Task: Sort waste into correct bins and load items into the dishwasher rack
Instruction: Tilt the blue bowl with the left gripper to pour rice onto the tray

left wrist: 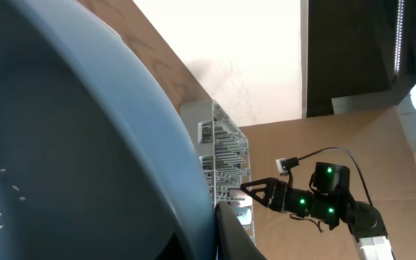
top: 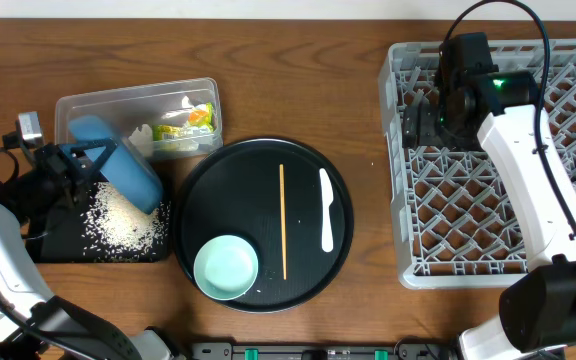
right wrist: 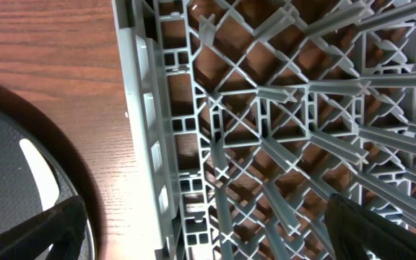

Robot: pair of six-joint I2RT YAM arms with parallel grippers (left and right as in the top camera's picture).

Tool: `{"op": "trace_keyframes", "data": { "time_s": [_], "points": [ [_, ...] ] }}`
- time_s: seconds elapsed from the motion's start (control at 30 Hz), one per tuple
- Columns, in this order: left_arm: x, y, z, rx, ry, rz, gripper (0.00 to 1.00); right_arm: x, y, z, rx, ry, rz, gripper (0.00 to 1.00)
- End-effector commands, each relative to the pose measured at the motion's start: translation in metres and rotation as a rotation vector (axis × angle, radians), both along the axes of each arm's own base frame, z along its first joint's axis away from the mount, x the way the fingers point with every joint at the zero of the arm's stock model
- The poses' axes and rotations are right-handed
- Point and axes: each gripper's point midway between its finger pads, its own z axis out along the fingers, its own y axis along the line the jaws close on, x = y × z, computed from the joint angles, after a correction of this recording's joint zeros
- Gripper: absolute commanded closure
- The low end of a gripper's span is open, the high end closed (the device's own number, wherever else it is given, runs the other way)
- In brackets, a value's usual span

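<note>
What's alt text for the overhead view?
Left gripper tips a light-blue bowl over rice in a shallow black tray, beside a clear tub holding a wrapper. Round tray holds mint bowl, stick, utensil; right gripper hovers above grey rack.

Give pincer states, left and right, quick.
Left pincer: shut on the blue bowl, tipped over the black tray.
Right pincer: open, empty, above the rack.

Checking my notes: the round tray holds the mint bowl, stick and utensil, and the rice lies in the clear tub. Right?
No. The overhead view shows the rice on the shallow black rectangular tray, not in the clear tub. The rest stands.
</note>
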Motion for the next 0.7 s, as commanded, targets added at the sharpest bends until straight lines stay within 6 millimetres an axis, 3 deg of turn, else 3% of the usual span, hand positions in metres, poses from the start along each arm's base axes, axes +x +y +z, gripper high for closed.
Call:
{"op": "trace_keyframes", "data": {
  "time_s": [0.0, 0.27, 0.3, 0.43, 0.5, 0.57, 0.6, 0.67],
  "points": [
    [-0.001, -0.001, 0.003, -0.029, -0.027, -0.007, 0.94, 0.001, -0.006, 0.005, -0.011, -0.014, -0.026, 0.01],
    [-0.003, 0.007, -0.022, 0.046, 0.110, 0.034, 0.94, 0.001, -0.006, 0.005, -0.011, -0.015, -0.026, 0.01],
    [-0.003, 0.005, -0.018, 0.024, 0.101, 0.029, 0.94, 0.001, -0.006, 0.005, -0.011, -0.016, -0.026, 0.01],
    [-0.008, -0.010, 0.026, -0.086, -0.157, -0.041, 0.94, 0.001, -0.006, 0.005, -0.016, -0.016, -0.027, 0.01],
    [-0.007, -0.005, 0.015, -0.028, -0.123, -0.028, 0.94, 0.001, -0.006, 0.005, -0.016, -0.016, -0.026, 0.01],
    [-0.008, 0.006, -0.011, 0.013, 0.047, 0.021, 0.94, 0.002, -0.006, 0.005, -0.016, -0.016, -0.026, 0.01],
    [-0.010, 0.008, -0.014, -0.023, 0.099, 0.045, 0.94, 0.002, -0.006, 0.005, -0.016, -0.016, -0.026, 0.01],
    [-0.012, 0.003, 0.011, -0.062, -0.060, 0.012, 0.95, 0.002, -0.007, 0.006, -0.022, -0.017, -0.028, 0.01]
  ]
}}
